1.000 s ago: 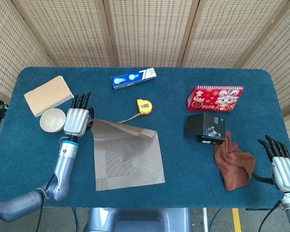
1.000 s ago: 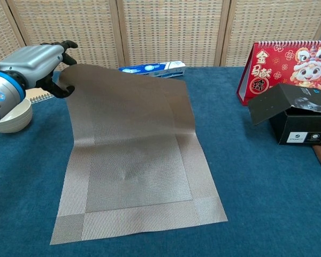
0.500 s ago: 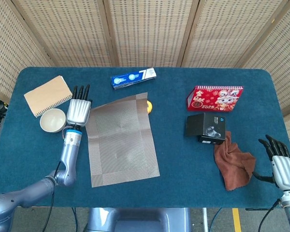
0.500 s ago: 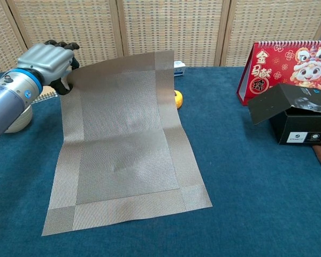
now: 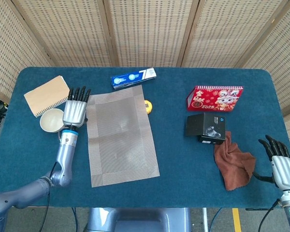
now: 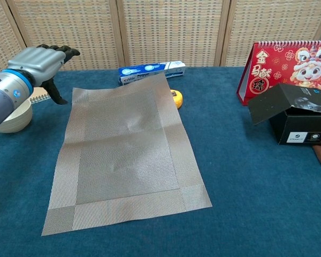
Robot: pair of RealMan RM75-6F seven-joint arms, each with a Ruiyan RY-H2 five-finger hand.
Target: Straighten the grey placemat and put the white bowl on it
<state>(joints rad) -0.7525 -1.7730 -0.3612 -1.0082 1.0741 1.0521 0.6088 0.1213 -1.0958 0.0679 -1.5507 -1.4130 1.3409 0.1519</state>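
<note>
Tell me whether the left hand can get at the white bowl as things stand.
Probably yes: the left hand holds nothing and sits right beside the white bowl, with nothing between them.

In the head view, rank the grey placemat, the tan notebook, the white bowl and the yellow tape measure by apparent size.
Largest to smallest:
1. grey placemat
2. tan notebook
3. white bowl
4. yellow tape measure, though the placemat partly hides it.

— What lies left of the grey woven placemat [image 5: 120, 136]?
— Small white bowl [image 5: 51, 121]; tan spiral notebook [image 5: 48, 95] behind it.
— Behind the placemat?
— Long blue-and-white box [image 5: 133, 78].
— Right?
— Red desk calendar [image 5: 214, 97], black cardboard box [image 5: 206, 127], crumpled brown cloth [image 5: 235, 163].
</note>
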